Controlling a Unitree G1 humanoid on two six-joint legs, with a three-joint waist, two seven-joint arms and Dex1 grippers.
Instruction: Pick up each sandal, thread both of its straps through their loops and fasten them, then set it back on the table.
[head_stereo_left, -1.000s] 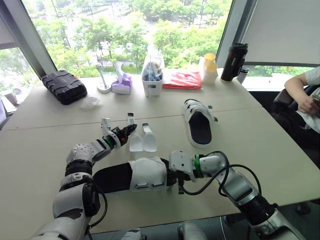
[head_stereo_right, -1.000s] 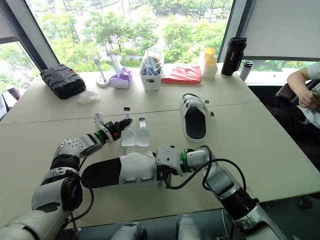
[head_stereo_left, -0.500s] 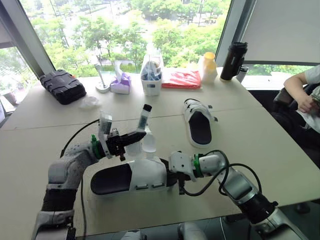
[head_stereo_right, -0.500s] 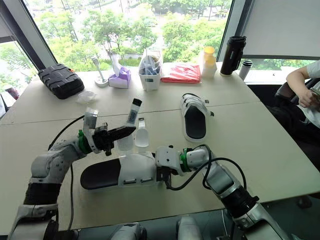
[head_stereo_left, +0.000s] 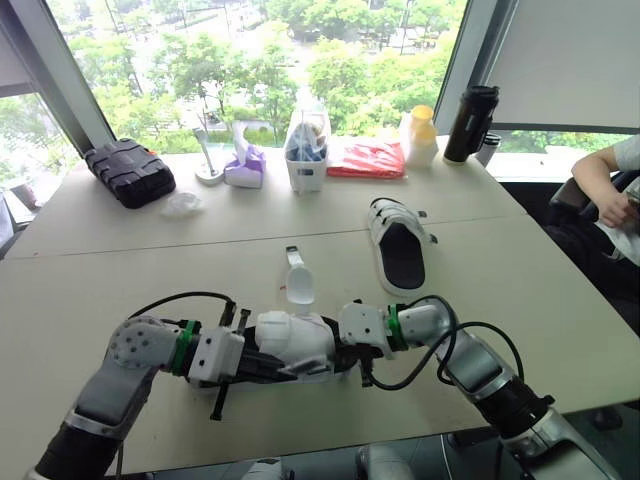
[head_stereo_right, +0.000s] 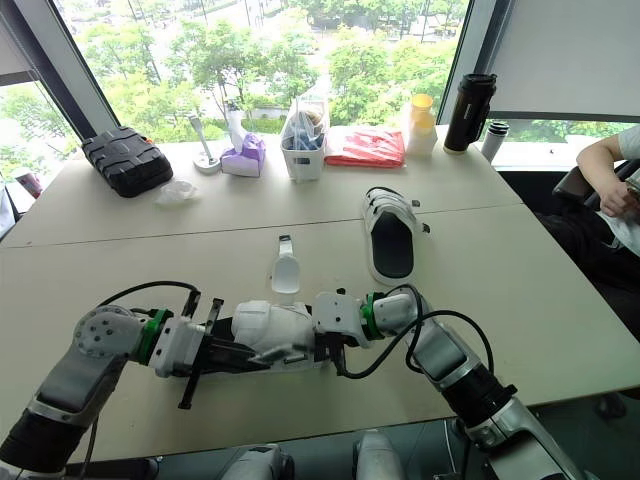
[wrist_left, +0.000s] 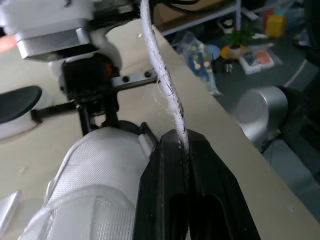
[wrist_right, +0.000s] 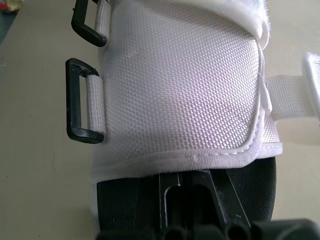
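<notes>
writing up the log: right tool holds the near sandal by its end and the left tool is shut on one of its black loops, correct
Not quite. The left tool is shut on a white strap, not a black loop; the left wrist view shows the strap pinched in it. The right tool does hold the near sandal by its end.

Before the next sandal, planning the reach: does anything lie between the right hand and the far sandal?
Nothing visible does. The right hand grips the near sandal; bare table runs to the far sandal. A loose strap lies left of that path.
</notes>
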